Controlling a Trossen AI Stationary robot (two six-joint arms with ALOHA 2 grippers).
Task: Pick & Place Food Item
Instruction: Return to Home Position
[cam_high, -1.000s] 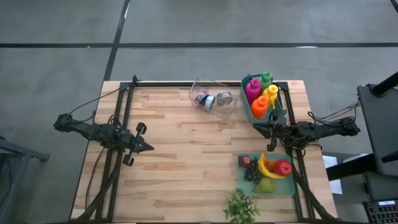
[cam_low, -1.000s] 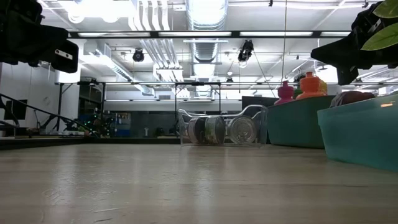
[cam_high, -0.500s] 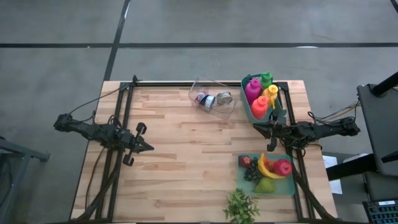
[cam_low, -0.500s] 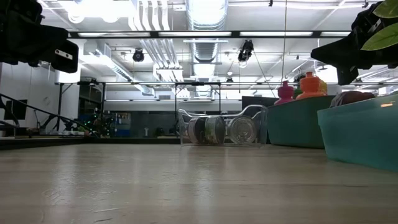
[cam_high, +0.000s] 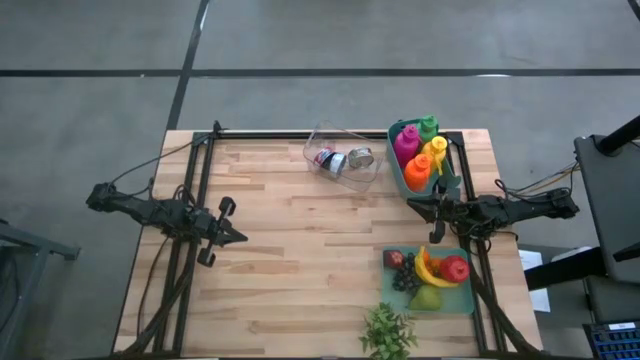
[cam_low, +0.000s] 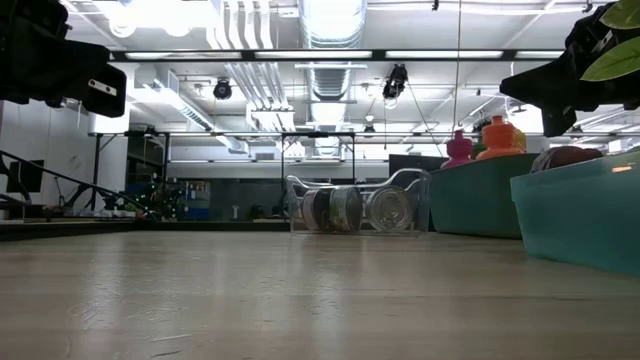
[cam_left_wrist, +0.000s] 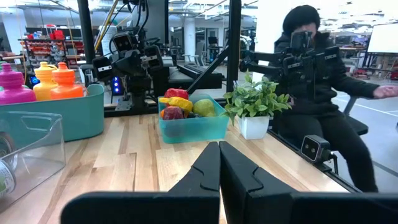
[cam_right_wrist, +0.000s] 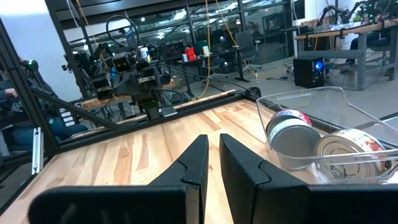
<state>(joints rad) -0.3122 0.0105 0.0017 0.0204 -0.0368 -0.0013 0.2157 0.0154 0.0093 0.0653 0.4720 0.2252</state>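
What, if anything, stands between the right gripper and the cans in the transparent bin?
Nothing visible. From the right gripper, only bare table runs to the transparent bin and its cans; the teal bottle bin sits beside that path.

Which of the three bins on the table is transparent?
The tuna-can bin, at the middle of the table's far edge: its walls are see-through. The bottle bin and the fruit bin are both opaque teal.
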